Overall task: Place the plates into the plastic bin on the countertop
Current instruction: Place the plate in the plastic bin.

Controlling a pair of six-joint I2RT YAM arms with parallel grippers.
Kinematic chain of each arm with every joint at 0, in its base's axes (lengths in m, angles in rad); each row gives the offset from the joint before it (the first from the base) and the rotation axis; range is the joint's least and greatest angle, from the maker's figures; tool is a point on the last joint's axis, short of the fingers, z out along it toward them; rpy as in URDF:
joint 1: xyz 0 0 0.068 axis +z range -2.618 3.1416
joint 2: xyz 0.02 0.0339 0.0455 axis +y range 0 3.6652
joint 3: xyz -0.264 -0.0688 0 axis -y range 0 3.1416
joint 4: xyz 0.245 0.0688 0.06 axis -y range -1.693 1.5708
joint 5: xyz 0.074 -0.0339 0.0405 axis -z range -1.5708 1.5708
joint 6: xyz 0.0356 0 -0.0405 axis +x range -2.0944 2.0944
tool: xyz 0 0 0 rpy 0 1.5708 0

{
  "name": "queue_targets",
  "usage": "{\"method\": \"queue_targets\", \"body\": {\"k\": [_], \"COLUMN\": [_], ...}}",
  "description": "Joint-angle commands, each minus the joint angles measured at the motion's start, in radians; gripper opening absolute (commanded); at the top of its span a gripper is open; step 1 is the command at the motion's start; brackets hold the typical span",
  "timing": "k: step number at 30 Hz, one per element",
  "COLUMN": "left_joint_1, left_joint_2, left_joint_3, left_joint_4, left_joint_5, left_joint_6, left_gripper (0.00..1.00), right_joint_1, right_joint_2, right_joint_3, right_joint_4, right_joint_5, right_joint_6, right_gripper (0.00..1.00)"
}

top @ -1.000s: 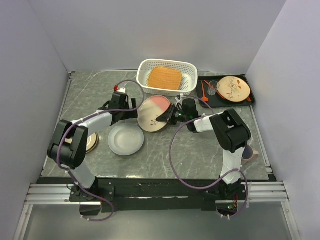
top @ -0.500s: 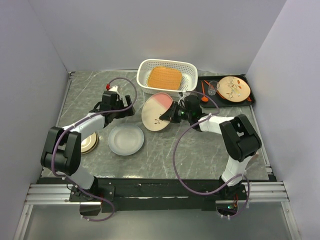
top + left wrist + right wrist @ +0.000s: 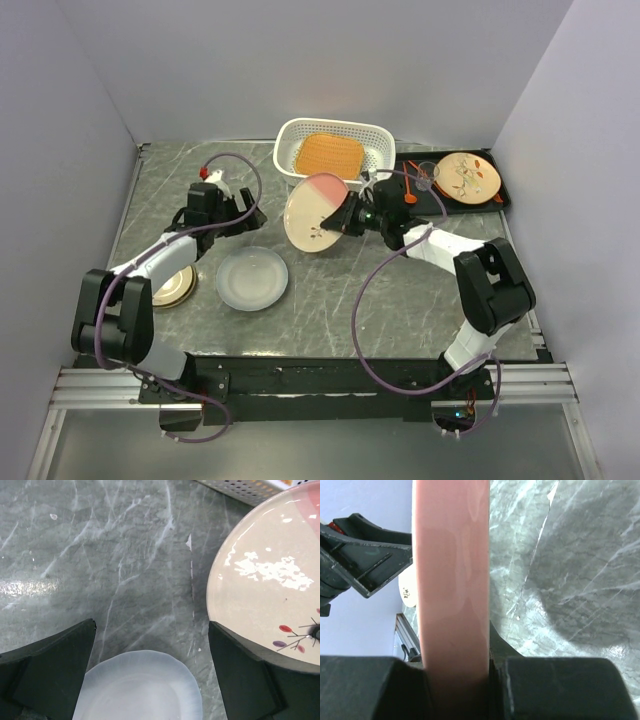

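My right gripper (image 3: 347,217) is shut on the rim of a cream and pink plate with a small sprig (image 3: 314,214), held tilted on edge above the countertop (image 3: 360,300), just in front of the white plastic bin (image 3: 334,154). In the right wrist view the plate's pink edge (image 3: 452,580) stands between the jaws. The bin holds an orange rounded-square plate (image 3: 328,155). My left gripper (image 3: 243,214) is open and empty, left of the held plate, whose face shows in the left wrist view (image 3: 270,585). A white plate (image 3: 252,278) lies flat on the countertop below it; it also shows in the left wrist view (image 3: 140,687).
A tan plate with a brown rim (image 3: 172,286) lies at the left, partly under my left arm. A flat black tray (image 3: 500,196) at the back right holds a cream plate with red-orange leaf marks (image 3: 467,176), a clear glass (image 3: 427,176) and orange utensils (image 3: 409,186).
My right gripper has lifted the pink and cream plate up and back toward the bin, tilting it more upright. My left gripper has risen a little.
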Motion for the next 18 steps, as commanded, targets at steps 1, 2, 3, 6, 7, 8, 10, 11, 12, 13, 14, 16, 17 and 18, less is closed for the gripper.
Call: {"method": "queue_targets", "body": {"k": [1, 2, 3, 6, 7, 8, 10, 11, 12, 13, 14, 16, 17, 18], "left_joint_1": [0.016, 0.019, 0.019, 0.023, 0.023, 0.023, 0.023, 0.023, 0.023, 0.023, 0.023, 0.023, 0.023, 0.023], "left_joint_2": [-0.054, -0.056, -0.057, -0.053, -0.051, -0.048, -0.043, -0.043, -0.039, -0.039, -0.034, -0.026, -0.023, -0.022], "left_joint_3": [-0.005, -0.005, -0.007, -0.008, -0.01, -0.01, -0.013, -0.016, -0.016, -0.016, -0.016, -0.014, -0.013, -0.011], "left_joint_4": [0.056, 0.057, 0.059, 0.065, 0.066, 0.068, 0.072, 0.072, 0.071, 0.071, 0.069, 0.066, 0.063, 0.062], "left_joint_5": [0.066, 0.071, 0.073, 0.086, 0.091, 0.094, 0.097, 0.099, 0.099, 0.1, 0.099, 0.097, 0.099, 0.102], "left_joint_6": [-0.002, -0.003, -0.003, -0.006, -0.006, -0.006, -0.006, -0.006, -0.005, -0.005, -0.003, -0.003, -0.003, -0.003], "left_gripper": [0.99, 0.99, 0.99, 0.99, 0.99, 0.99, 0.99, 0.99, 0.99, 0.99, 0.99, 0.99, 0.99, 0.99], "right_joint_1": [-0.025, -0.028, -0.032, -0.045, -0.048, -0.052, -0.068, -0.072, -0.077, -0.086, -0.089, -0.098, -0.105, -0.109], "right_joint_2": [-0.101, -0.106, -0.107, -0.103, -0.1, -0.095, -0.074, -0.065, -0.046, -0.032, -0.022, 0.012, 0.027, 0.056], "right_joint_3": [0.087, 0.089, 0.095, 0.109, 0.112, 0.116, 0.135, 0.143, 0.156, 0.17, 0.185, 0.236, 0.257, 0.303], "right_joint_4": [0.099, 0.093, 0.088, 0.082, 0.082, 0.091, 0.099, 0.117, 0.125, 0.125, 0.122, 0.11, 0.091, 0.083], "right_joint_5": [-0.034, -0.031, -0.032, -0.035, -0.032, -0.034, -0.041, -0.054, -0.055, -0.057, -0.061, -0.055, -0.057, -0.066], "right_joint_6": [-0.006, -0.008, -0.006, -0.008, -0.006, -0.005, 0.009, 0.015, 0.023, 0.027, 0.028, 0.018, 0.014, 0.012], "right_gripper": [0.0, 0.0, 0.0, 0.0, 0.0, 0.0, 0.0, 0.0, 0.0, 0.0, 0.0, 0.0, 0.0, 0.0]}}
